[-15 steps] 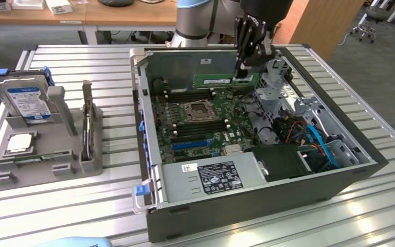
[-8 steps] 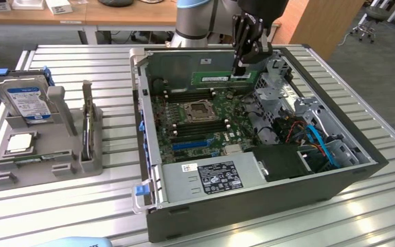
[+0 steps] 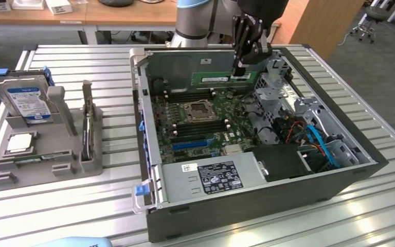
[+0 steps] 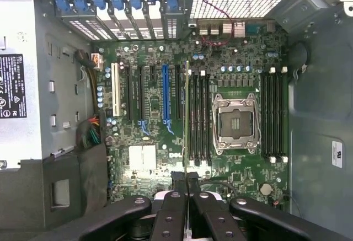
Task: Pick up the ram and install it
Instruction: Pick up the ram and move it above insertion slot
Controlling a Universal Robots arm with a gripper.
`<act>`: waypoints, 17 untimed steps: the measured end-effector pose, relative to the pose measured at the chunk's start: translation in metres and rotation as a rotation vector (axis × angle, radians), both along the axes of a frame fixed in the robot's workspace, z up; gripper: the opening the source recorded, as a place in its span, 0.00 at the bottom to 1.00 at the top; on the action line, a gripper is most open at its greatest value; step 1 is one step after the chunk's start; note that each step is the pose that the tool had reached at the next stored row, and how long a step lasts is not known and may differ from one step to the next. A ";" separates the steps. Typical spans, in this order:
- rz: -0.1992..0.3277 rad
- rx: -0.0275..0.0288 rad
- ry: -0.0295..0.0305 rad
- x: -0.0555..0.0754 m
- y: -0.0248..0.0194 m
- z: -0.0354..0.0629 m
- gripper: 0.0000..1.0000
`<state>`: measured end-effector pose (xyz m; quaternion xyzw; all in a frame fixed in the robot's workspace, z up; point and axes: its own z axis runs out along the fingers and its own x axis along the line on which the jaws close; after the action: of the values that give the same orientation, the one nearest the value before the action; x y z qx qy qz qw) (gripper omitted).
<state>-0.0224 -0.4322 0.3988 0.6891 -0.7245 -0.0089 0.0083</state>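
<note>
Fingers [image 4: 177,183] clenched on long thin green circuit-board ram [image 3: 219,78] above green motherboard [image 4: 242,175]; install step in hand, demanding alignment over black slot [image 4: 198,114].

Gripper [image 4: 186,180] with fingers pressed together on the ram [image 4: 187,114], stick seen edge-on above the green motherboard [image 4: 149,158], running lengthwise along the black memory slots [image 4: 199,114], between the blue expansion slot [image 4: 165,95] and the empty processor socket [image 4: 237,121], grey case wall [image 4: 314,142] alongside.

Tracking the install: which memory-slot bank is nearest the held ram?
The bank between the processor socket and the blue slot, right beside the ram; the other bank lies beyond the socket.
</note>
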 end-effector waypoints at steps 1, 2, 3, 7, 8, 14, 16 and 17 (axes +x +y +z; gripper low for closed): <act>0.000 0.0001 -0.0003 0.000 0.0000 -0.0008 0.11; 0.000 0.0001 -0.0005 0.000 0.0000 -0.0015 0.11; 0.000 0.0001 -0.0006 0.000 0.0000 -0.0022 0.11; 0.000 0.0000 -0.0010 0.000 0.0000 -0.0050 0.11; 0.000 0.0001 -0.0011 0.000 0.0000 -0.0057 0.11; 0.000 -0.0002 -0.0015 0.000 0.0000 -0.0082 0.11; 0.000 -0.0001 -0.0015 0.000 0.0000 -0.0083 0.11; 0.000 0.0001 -0.0016 0.000 0.0000 -0.0084 0.11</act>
<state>-0.0224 -0.4322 0.3904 0.6891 -0.7245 -0.0084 0.0077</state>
